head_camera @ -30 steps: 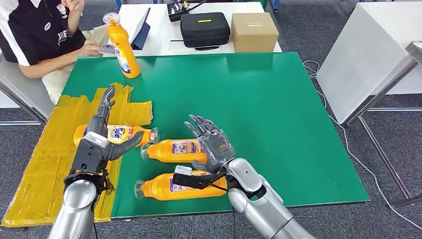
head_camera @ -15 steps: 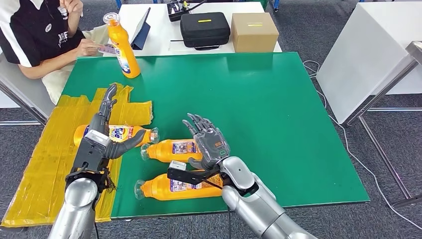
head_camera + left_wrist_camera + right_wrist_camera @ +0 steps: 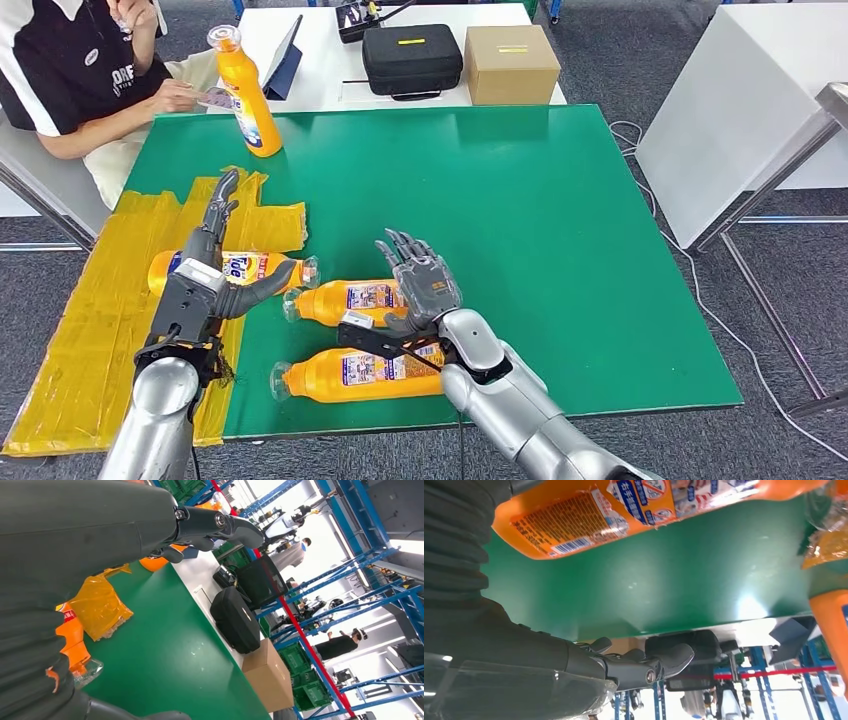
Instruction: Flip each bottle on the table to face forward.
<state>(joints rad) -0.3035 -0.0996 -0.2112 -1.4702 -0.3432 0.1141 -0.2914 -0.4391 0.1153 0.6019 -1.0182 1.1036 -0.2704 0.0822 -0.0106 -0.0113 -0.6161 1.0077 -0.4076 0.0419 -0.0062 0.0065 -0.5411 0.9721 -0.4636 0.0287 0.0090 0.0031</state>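
Three orange bottles lie on their sides near the front-left of the green table (image 3: 560, 200): the far-left bottle (image 3: 245, 268) partly on the yellow taped sheet (image 3: 90, 300), its front label up and its cap pointing right; the middle bottle (image 3: 345, 300) just right of it, cap pointing left; and the nearest bottle (image 3: 350, 373) close to the table's near edge, cap also pointing left. A fourth bottle (image 3: 245, 90) stands upright at the far-left corner. The left hand (image 3: 205, 275) hovers well above the left part of the far-left bottle, fingers stretched toward the far side and thumb above the bottle's near side; it does not grip the bottle. The right hand (image 3: 425, 285) hovers at the right end of the middle bottle, fingers spread apart and holding nothing; the right wrist view shows that bottle's barcode label (image 3: 569, 527) close by the hand. Beyond the green table, a white table carries a black case (image 3: 412, 58) and a cardboard box (image 3: 510, 62). A seated person (image 3: 80, 70) is at the far left.
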